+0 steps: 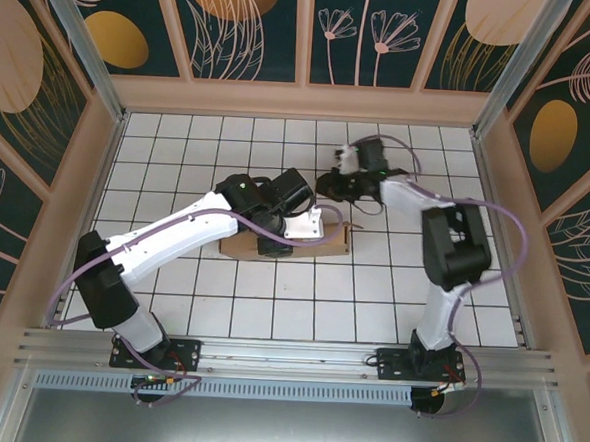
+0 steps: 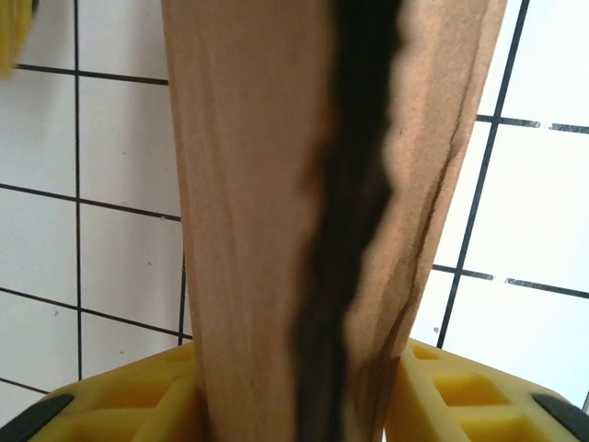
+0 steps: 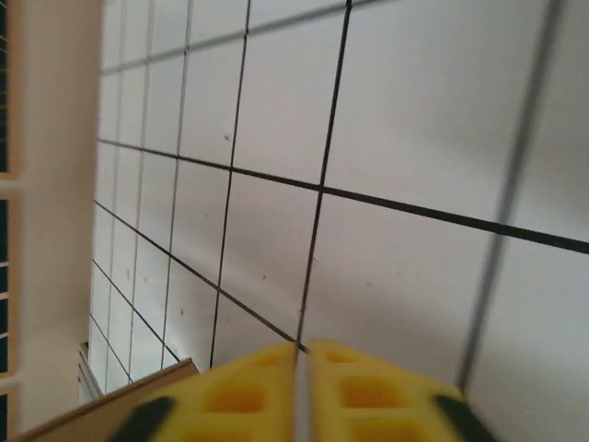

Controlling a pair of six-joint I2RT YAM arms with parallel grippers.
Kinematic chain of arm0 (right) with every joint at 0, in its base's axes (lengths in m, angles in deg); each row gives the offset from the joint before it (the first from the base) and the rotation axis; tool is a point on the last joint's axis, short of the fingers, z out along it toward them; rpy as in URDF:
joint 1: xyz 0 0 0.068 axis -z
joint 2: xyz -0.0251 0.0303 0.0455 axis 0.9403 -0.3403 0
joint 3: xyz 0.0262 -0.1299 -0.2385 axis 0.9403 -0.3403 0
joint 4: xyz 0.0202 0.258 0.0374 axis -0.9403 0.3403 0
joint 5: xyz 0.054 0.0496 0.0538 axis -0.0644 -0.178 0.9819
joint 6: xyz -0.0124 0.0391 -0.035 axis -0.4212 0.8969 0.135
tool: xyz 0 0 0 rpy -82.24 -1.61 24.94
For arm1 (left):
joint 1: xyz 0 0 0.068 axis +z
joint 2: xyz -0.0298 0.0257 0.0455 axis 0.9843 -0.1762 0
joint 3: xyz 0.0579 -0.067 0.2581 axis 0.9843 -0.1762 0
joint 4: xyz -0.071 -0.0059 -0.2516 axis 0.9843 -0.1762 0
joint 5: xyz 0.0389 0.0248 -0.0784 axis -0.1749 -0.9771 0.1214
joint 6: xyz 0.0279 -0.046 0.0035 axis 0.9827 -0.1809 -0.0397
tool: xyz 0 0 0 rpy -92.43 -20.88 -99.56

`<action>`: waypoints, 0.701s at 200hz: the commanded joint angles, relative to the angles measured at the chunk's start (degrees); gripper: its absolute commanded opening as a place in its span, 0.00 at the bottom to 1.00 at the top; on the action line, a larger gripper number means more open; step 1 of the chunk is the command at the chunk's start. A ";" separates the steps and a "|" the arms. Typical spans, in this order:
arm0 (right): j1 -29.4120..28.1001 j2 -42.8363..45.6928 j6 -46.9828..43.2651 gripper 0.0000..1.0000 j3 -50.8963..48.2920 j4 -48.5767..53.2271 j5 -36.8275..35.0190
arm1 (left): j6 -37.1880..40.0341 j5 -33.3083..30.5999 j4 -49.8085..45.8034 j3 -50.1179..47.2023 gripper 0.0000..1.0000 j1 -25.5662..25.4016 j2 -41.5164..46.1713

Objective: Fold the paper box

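Left wrist shows the left gripper (image 2: 294, 405) pinching the paper box (image 2: 248, 184); right gripper (image 3: 302, 391) is pressed together.

The box (image 2: 248, 184) edge, two layers with a dark gap, sits between the left gripper (image 2: 294, 405) and its yellow fingers (image 2: 120, 401) — both touching it — above white tiles (image 2: 543, 230).

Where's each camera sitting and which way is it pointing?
Top external: above and behind the bases, looking down at the table; shows left arm, right arm, the paper box.
Left wrist: on that wrist, looks along the left fingers, clamped on the paper box.
Right wrist: on that wrist, looks past the shut right fingers across the tiles.
Shared: all three catch the paper box and tiles.
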 commanded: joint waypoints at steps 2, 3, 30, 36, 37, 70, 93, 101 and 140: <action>-4.52 -5.06 -10.34 0.00 6.02 9.43 4.27 | 0.69 1.10 -0.73 0.89 0.45 -0.13 -0.98; -4.58 -5.38 -10.24 0.00 5.99 9.43 4.56 | 0.69 1.08 -0.73 0.94 0.45 -0.15 -1.02; -4.85 -8.15 -9.42 0.00 3.71 5.27 13.51 | 0.96 0.79 -0.49 1.59 0.46 -0.14 -1.73; -5.18 -9.05 -10.47 0.00 4.18 6.27 14.61 | 1.03 0.79 -0.54 1.69 0.46 -0.14 -1.99; -5.26 -9.29 -10.69 0.00 4.27 6.51 14.78 | 1.04 0.75 -0.54 1.73 0.46 -0.10 -2.00; -9.75 -13.72 -18.06 0.00 7.57 14.83 13.65 | 1.21 -2.13 0.19 1.51 0.48 -0.15 -3.53; -10.78 -15.28 -17.52 0.00 6.96 14.47 13.07 | 1.63 -4.30 1.08 1.33 0.51 -0.12 -4.59; -10.83 -15.48 -16.83 0.00 6.32 13.39 13.18 | 1.87 -5.03 1.57 1.25 0.51 -0.10 -4.70; -10.88 -15.92 -15.69 0.00 3.77 10.62 14.39 | 2.71 -10.01 4.35 0.47 0.56 -0.07 -7.49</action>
